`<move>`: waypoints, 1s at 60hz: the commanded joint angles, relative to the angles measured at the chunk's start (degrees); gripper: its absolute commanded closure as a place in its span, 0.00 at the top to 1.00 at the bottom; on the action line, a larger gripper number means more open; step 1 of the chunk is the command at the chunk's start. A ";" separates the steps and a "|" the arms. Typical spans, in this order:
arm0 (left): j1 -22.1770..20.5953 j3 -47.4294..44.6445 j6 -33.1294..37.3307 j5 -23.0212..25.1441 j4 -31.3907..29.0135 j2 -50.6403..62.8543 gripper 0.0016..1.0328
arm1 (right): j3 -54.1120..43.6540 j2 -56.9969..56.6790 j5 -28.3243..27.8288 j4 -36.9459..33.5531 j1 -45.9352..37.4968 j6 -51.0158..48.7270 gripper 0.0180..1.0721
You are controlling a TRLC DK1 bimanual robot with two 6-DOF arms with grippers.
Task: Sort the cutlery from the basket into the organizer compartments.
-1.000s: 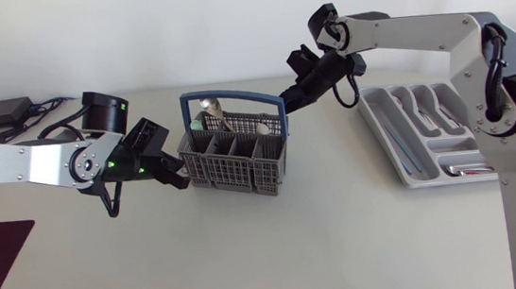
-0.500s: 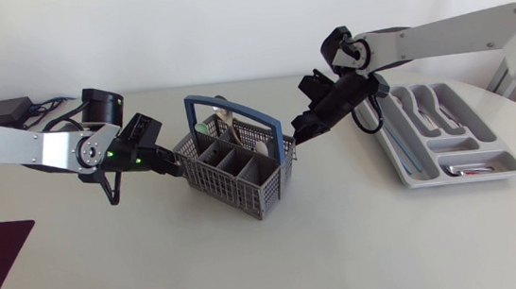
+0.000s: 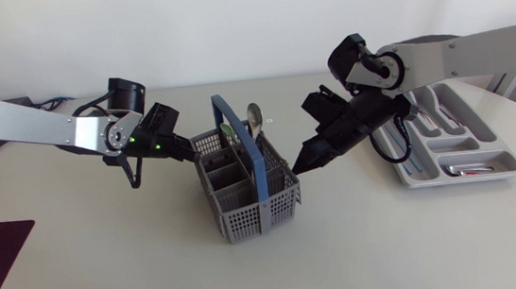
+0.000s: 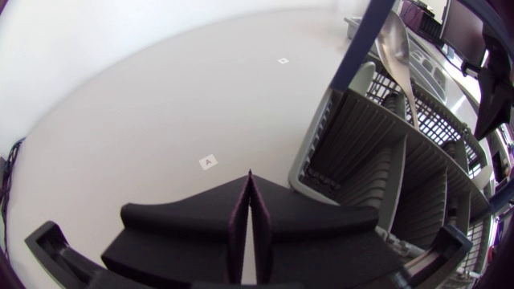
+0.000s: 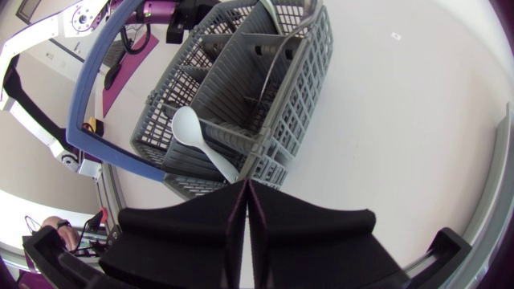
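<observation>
Flanking grey basket (image 3: 249, 200) on tabletop (image 3: 117, 262): left claw (image 3: 186, 155), pressed together, at far-left corner; right claw (image 3: 300, 164), likewise together, at right rim.

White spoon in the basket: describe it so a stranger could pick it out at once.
Find the grey mesh basket with the blue handle. In the compartment nearest the right gripper, the white spoon leans bowl-up. It alone is matte white; the metal spoon farther off is shiny.

Grey basket (image 3: 247, 223) (blue handle) holds upright spoons (image 3: 254, 117), organizer (image 3: 470, 177) apart.
</observation>
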 commanded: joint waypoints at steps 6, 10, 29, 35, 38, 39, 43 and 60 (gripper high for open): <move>-1.79 3.57 -1.04 1.15 -2.01 2.99 0.03 | -3.92 -3.90 0.41 0.73 1.50 1.97 0.05; -1.43 3.48 -0.96 1.41 -2.62 2.37 0.03 | -5.33 -6.27 3.13 2.40 2.03 3.12 0.05; 2.43 -6.19 3.44 2.12 -4.56 -12.30 0.05 | -9.37 -17.26 7.26 3.72 5.37 5.31 0.15; 1.99 -9.17 4.67 2.12 -6.05 -18.02 0.07 | -9.90 -17.61 6.21 4.24 5.46 5.14 0.20; 1.64 -10.32 4.93 2.03 -6.49 -20.04 0.06 | -9.90 -17.52 5.77 4.33 5.54 4.96 0.20; 1.03 -11.20 5.20 1.94 -7.02 -21.62 0.06 | -9.81 -17.52 5.50 4.42 5.72 4.87 0.20; -0.03 -12.78 5.90 1.76 -7.90 -24.08 0.06 | -9.63 -17.35 4.98 4.60 5.81 4.79 0.20; -5.04 -15.85 8.45 -1.49 -11.50 -26.01 0.06 | -10.69 -14.01 5.77 9.25 6.77 5.67 0.19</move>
